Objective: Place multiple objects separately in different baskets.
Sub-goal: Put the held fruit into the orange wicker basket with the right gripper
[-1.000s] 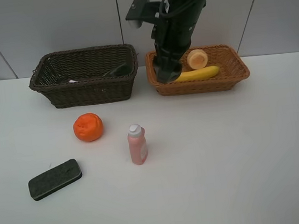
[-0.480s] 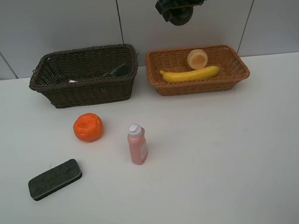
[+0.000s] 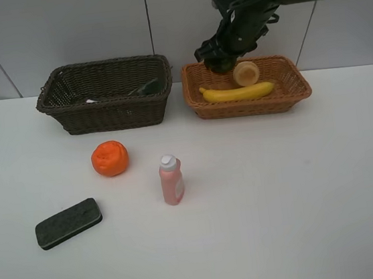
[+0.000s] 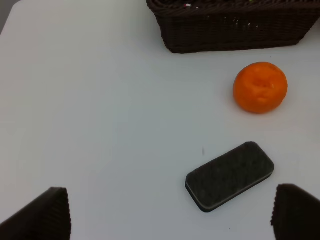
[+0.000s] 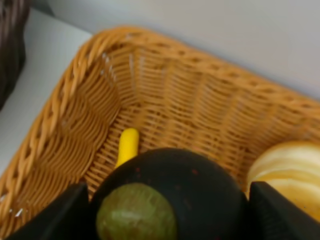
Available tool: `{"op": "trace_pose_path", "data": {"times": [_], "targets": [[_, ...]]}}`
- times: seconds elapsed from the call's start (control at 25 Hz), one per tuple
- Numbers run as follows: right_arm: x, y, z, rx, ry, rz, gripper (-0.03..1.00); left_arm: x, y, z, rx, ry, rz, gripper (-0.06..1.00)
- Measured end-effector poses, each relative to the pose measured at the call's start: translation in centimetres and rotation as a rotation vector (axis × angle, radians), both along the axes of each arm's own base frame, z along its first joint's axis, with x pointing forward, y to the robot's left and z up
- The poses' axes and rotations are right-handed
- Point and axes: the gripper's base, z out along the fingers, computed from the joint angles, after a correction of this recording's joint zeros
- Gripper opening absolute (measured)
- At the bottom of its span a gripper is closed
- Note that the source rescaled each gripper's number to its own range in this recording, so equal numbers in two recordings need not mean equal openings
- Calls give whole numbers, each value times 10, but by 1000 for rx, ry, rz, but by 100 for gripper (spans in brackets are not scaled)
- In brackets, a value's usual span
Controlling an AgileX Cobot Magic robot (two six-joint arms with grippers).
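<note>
My right gripper [image 3: 220,59] is shut on the dark mangosteen [image 5: 167,200] and holds it over the back left part of the light orange-tan basket [image 3: 289,95]. That basket holds the yellow banana [image 3: 238,93] and a pale round fruit [image 3: 245,73]. On the table lie the wrinkled orange [image 3: 110,157], the pink bottle [image 3: 171,179], standing upright, and the dark eraser [image 3: 69,223]. My left gripper [image 4: 170,220] is open above the table, near the eraser [image 4: 230,175] and orange [image 4: 260,87]. It does not show in the exterior view.
The dark brown basket [image 3: 109,111] stands at the back left, with a dark object [image 3: 147,87] and a small white item [image 3: 91,100] inside. The wall rises right behind both baskets.
The right arm rose from the light basket's front left to high above it, then came back down over its back left corner. The table objects have not moved.
</note>
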Motion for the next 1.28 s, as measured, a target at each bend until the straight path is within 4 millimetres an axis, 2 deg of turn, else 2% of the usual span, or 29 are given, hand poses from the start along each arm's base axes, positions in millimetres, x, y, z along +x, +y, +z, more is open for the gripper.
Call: {"op": "trace_pose_path", "data": {"times": [0.12, 0.52, 0.64, 0.76, 1.08, 1.28], "targets": [[1, 1, -7, 10, 13, -5, 75, 0, 0, 0, 0, 0, 0, 100], [0, 0, -8, -14, 25, 13, 75, 0, 0, 0, 0, 0, 0, 100], [0, 0, -8, -14, 25, 13, 93, 0, 0, 0, 0, 0, 0, 100], [0, 0, -8, -14, 25, 13, 98, 0, 0, 0, 0, 0, 0, 100], [0, 0, -6, -14, 22, 13, 98, 0, 0, 0, 0, 0, 0, 100], [-6, -3, 13, -15, 22, 8, 98, 0, 0, 0, 0, 0, 0, 100]]}}
